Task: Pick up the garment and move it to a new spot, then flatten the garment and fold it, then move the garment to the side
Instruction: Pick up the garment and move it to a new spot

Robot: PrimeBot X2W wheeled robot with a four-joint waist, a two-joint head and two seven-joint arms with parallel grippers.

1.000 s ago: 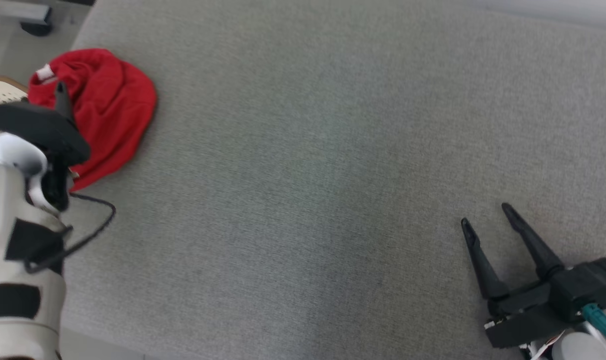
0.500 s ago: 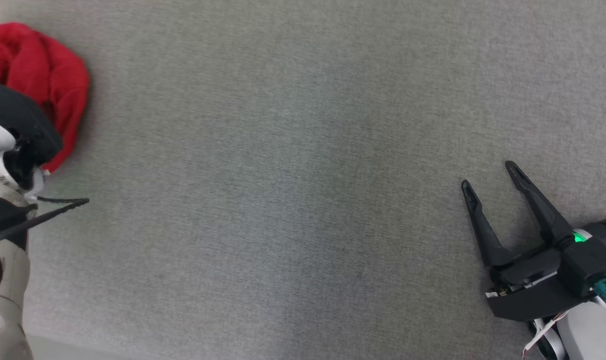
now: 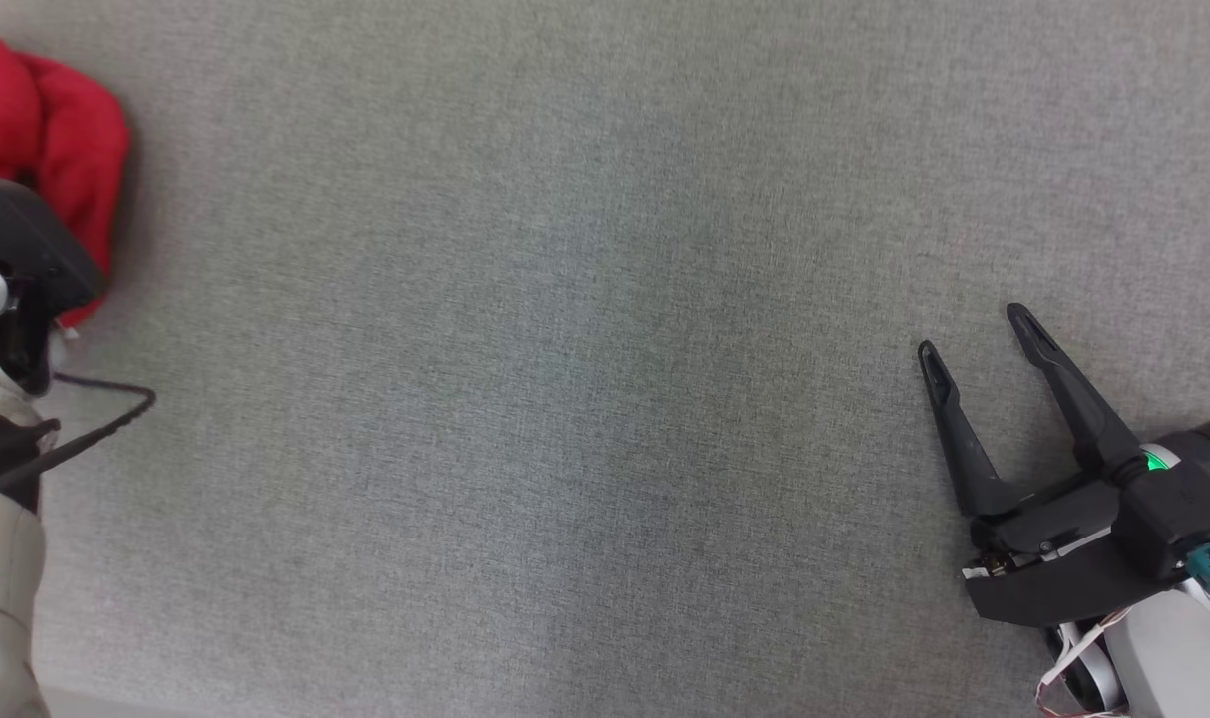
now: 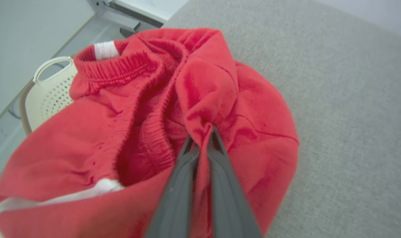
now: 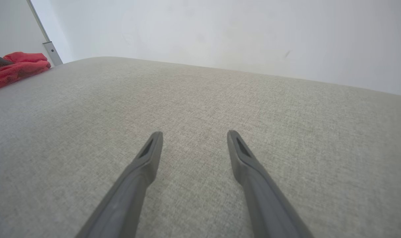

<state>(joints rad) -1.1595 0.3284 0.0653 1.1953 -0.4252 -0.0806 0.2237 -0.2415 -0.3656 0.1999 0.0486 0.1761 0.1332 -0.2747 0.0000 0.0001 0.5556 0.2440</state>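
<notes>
Two grippers are in your views, and one of them has cloth in it. Your left gripper point(image 4: 202, 135) is clenched on the red garment point(image 4: 253, 109): the two dark fingers lie almost together, with a fold of fabric squeezed between them and puckering at the tips.

The garment is a crumpled heap at the far left edge of the grey mat point(image 3: 565, 349). Its gathered waistband point(image 4: 121, 66) is turned up and open, with a white tag point(image 4: 104, 49) at the rim and a pale hem point(image 4: 98, 188) showing along the near side. Whether any part of it is raised off the mat you cannot tell. In the head view only a red lobe of it point(image 3: 61, 130) shows at the mat's far left, partly behind the black body of your left arm point(image 3: 16, 259). A dark cable point(image 3: 96, 429) loops out from that arm over the mat.

Past the mat's left edge, beyond the garment, there is a pale perforated basket point(image 4: 51, 89) with a loop handle, and a metal frame point(image 4: 121, 13) beyond that.

Your right gripper point(image 3: 974, 330) is released, its fingers spread in a wide V with nothing between them. It sits at the mat's near right, well apart from the garment. In its own wrist view the fingers point(image 5: 147, 158) point across bare mat toward a white wall point(image 5: 220, 33), with the garment point(image 5: 15, 67) lying small at the mat's far left corner.
</notes>
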